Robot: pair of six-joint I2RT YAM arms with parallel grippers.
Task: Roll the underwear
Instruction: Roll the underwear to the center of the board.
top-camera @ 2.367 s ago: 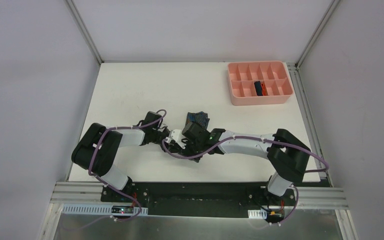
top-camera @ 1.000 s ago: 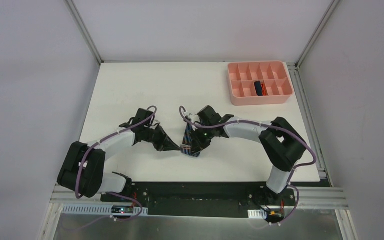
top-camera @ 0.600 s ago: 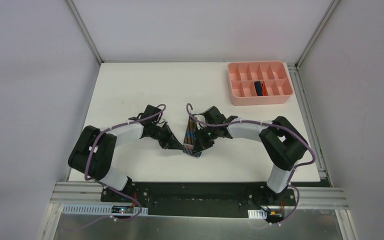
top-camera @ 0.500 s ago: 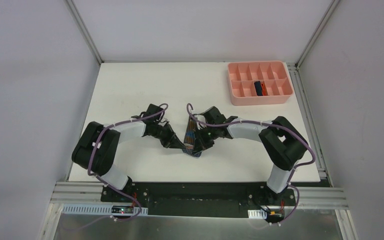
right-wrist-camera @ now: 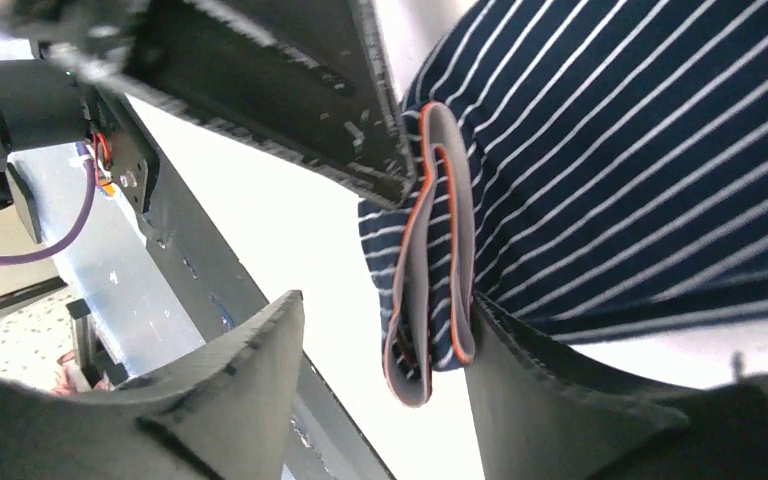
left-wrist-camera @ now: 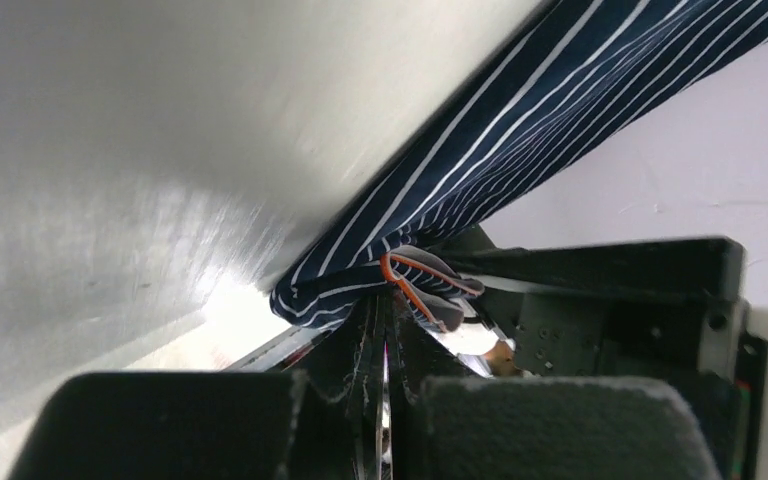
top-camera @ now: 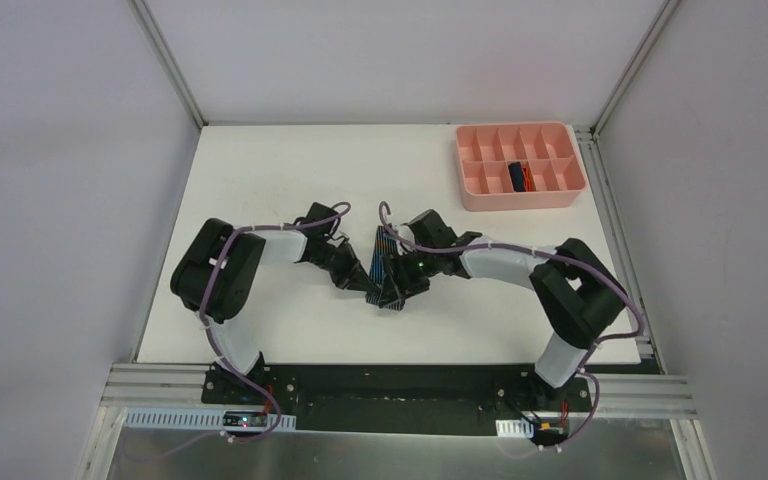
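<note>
My left gripper (left-wrist-camera: pixel 382 392) is pressed together on a bunched corner of the striped briefs (left-wrist-camera: pixel 520 130), dark blue cloth with thin pale lines. In the left wrist view the pinched corner sits right at the fingertips, showing orange piping and a grey band. From there the cloth runs away from the hand, up and to the right, as a stretched strip. I cannot tell whether it clears the surface below it.

My right gripper (right-wrist-camera: pixel 388 305) faces the left one from the other side of that same corner, just beside it. Its jaws stand apart. In the right wrist view the folded, orange-piped edge of the cloth lies between the two fingers. It rests against the finger on the right of the view, and a gap of bare white shows between it and the other finger. The left gripper's dark finger reaches in at the upper left and meets the cloth. Beyond the fingers, stripes fill the upper right.

From above, both grippers meet near the middle of the white table (top-camera: pixel 260 180), and the cloth is a narrow dark wedge between them. Well away from both hands, at the far right corner, sits the pink tray (top-camera: pixel 500 201). The navy briefs (top-camera: pixel 516 176) lie rolled in one near-row compartment, with orange trim showing.
</note>
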